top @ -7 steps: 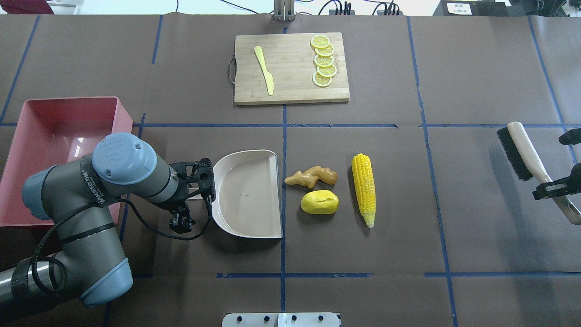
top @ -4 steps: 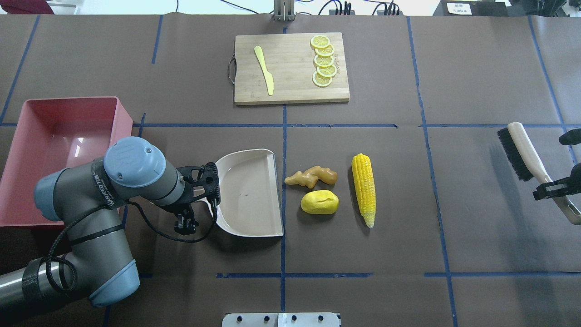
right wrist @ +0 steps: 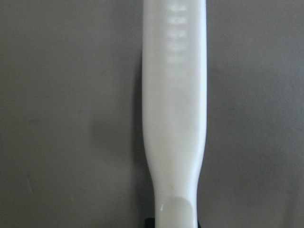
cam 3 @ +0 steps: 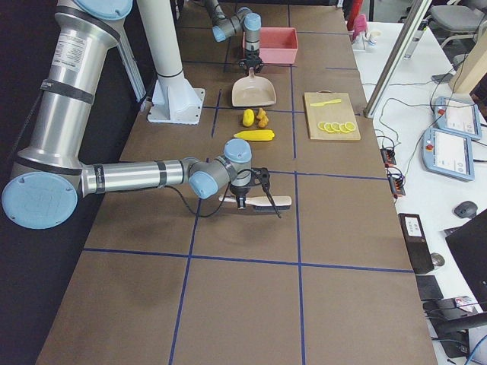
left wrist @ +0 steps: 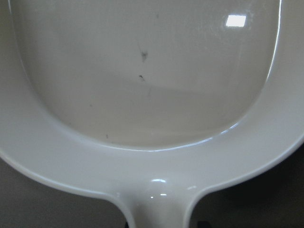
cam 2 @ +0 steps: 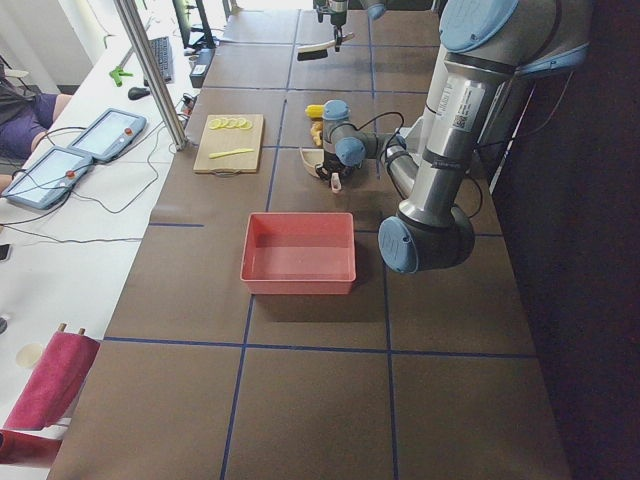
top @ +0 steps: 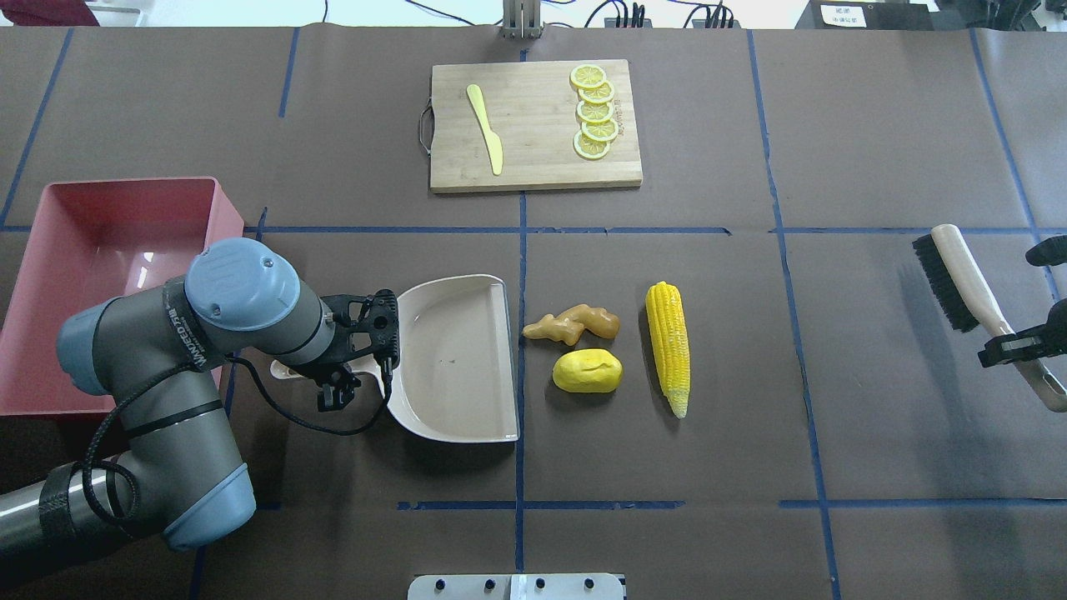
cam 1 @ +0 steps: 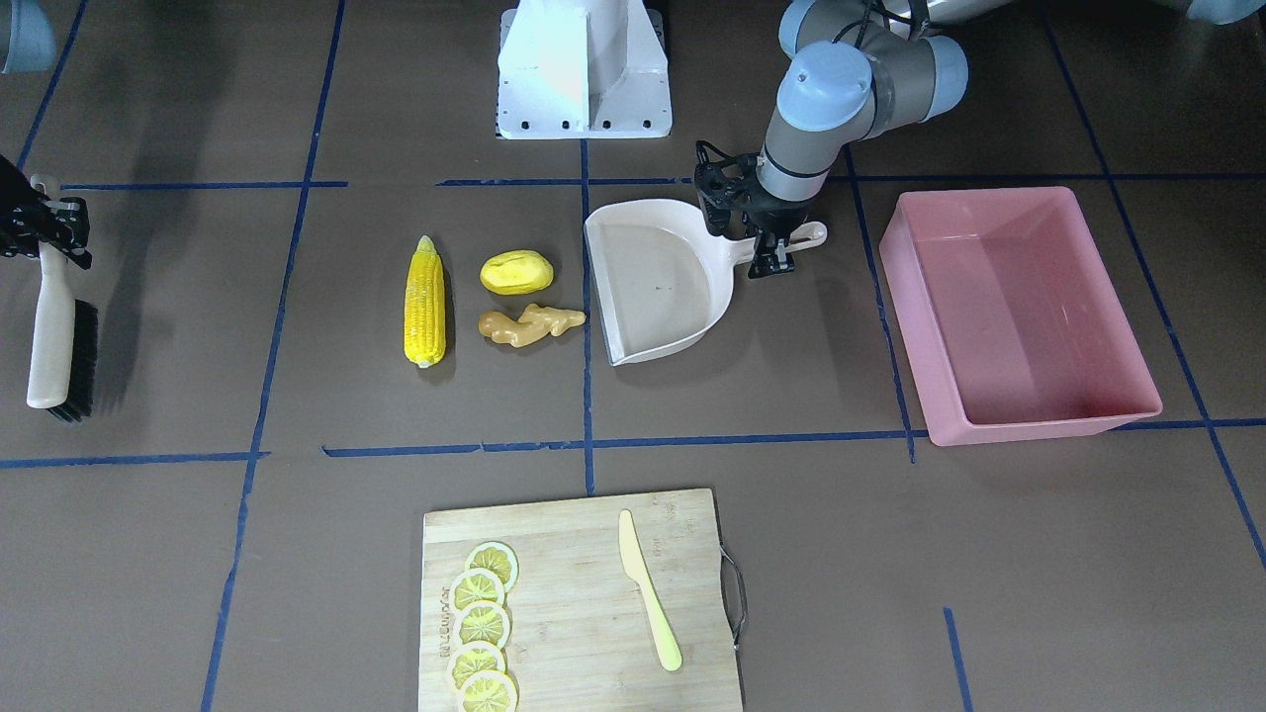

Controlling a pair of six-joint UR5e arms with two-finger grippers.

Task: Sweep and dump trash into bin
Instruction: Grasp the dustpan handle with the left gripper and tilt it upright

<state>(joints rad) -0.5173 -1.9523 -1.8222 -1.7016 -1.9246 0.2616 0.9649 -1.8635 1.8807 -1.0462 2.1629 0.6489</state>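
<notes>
The trash lies mid-table: a corn cob, a yellow potato lump and a tan ginger root. My left gripper is shut on the handle of the beige dustpan, whose open edge faces the trash with a small gap. The dustpan is empty. My right gripper is shut on the handle of a black-bristled brush far to the right. The pink bin is empty, behind my left arm.
A wooden cutting board at the far middle carries lemon slices and a pale yellow plastic knife. Blue tape lines cross the brown table cover. My left arm's elbow overhangs the bin's near right corner.
My left arm shifted slightly and twisted the dustpan, then brought it back near square; its handle end now shows past the wrist. Trash, brush and right arm are unmoved.
</notes>
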